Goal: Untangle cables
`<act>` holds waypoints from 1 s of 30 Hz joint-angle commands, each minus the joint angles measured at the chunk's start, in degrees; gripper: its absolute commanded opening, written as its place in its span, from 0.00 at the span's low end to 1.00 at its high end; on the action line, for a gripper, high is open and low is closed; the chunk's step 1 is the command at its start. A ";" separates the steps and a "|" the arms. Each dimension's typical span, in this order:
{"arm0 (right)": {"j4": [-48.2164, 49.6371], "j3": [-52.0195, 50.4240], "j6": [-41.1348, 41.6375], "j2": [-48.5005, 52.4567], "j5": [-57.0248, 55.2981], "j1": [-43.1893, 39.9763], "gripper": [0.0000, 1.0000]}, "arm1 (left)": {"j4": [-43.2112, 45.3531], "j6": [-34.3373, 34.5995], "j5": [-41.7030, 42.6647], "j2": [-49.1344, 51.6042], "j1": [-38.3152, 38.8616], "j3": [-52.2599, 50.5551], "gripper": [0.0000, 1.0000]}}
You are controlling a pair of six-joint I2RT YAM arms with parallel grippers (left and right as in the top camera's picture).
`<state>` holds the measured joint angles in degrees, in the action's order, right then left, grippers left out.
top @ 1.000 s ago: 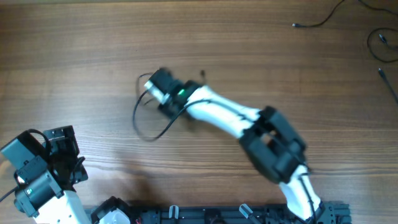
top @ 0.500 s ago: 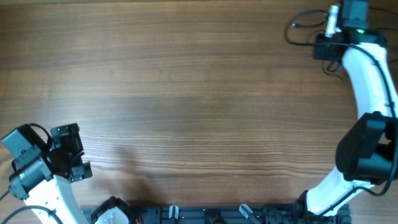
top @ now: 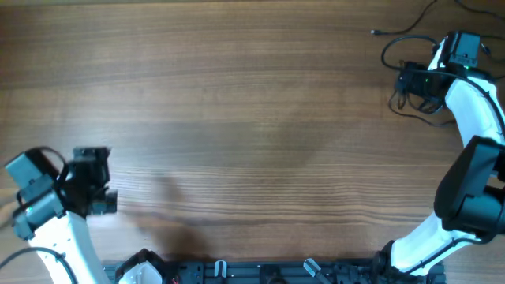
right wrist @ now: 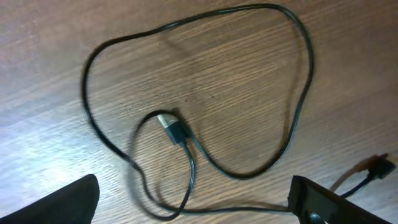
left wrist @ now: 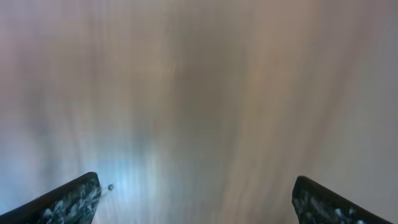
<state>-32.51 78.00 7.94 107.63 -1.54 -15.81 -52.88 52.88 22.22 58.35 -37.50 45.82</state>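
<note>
Cables (right wrist: 179,133): thin black loop lying loose on the wooden table (top: 237,95), far right corner, plug end curled inside | right gripper (right wrist: 194,182) above it, jaws spread wide, gripping nothing | left gripper (left wrist: 196,182) near left, jaws wide, empty, view blurred

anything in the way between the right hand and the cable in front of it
Nothing visible. The right hand hangs open over the cable, which lies in loose loops on the table; no other object shows between them.
</note>
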 commanded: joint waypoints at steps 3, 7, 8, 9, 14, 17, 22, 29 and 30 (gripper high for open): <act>0.35 0.04 4.26 -16.52 3.39 0.20 1.00 | 11.19 -7.52 9.22 0.20 15.37 0.00 1.00; 5.44 0.04 4.11 -28.92 3.32 0.20 1.00 | 21.27 -7.52 4.00 0.20 33.22 0.00 1.00; 8.44 0.04 4.09 -30.91 3.32 0.20 1.00 | 22.91 -7.52 0.79 0.04 37.16 0.00 1.00; 11.13 0.04 4.11 -32.04 3.37 0.20 1.00 | 23.71 -7.52 -2.12 -0.20 40.06 0.00 1.00; 30.53 0.04 4.17 -33.59 9.75 0.22 0.99 | 24.17 -13.99 -17.44 -5.27 48.98 0.00 1.00; 35.39 0.04 4.11 -33.75 14.80 0.44 1.00 | 24.30 -19.54 -24.70 -11.67 49.22 0.00 1.00; 27.56 -0.04 4.04 -38.71 15.13 0.59 1.00 | 24.28 -24.37 -28.11 -24.41 49.22 0.00 1.00; 23.52 -7.74 4.13 -54.62 14.71 0.59 1.00 | 17.07 -24.37 -28.11 -31.56 49.18 0.00 1.00; 25.24 -9.49 4.17 -56.70 14.73 0.59 1.00 | 15.10 -24.35 -28.09 -32.30 48.98 0.00 1.00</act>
<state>-9.63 72.84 11.77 56.49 12.03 -15.53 -33.87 30.13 -4.73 28.10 11.53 45.84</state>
